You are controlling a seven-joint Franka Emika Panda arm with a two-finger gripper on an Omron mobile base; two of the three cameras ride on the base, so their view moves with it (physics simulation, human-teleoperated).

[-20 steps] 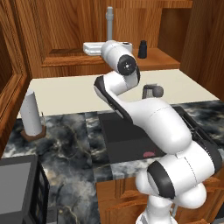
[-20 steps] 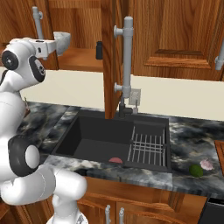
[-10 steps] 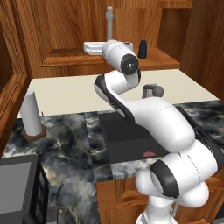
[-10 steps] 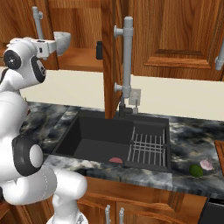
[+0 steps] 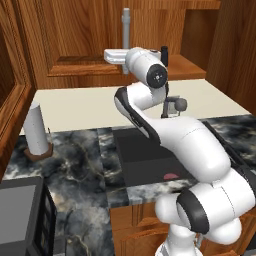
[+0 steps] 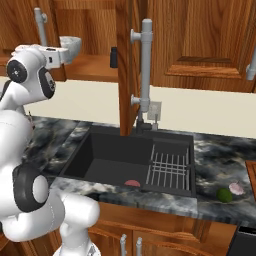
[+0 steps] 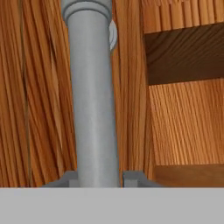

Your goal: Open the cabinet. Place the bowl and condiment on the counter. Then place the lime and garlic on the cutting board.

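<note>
Cabinet opening in progress: the gripper (image 7: 95,183) straddles the left door's handle (image 7: 92,100), fingertips either side, firm clamping not confirmable; recommend pulling along the hinge arc, since the condiment (image 5: 164,55) sits just inside the cabinet (image 6: 197,40).

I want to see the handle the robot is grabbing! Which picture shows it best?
The hand view: the grey bar handle stands huge and close, running up between the fingertips. The left base view shows it small above the gripper; the right base view shows its top behind the hand.
</note>
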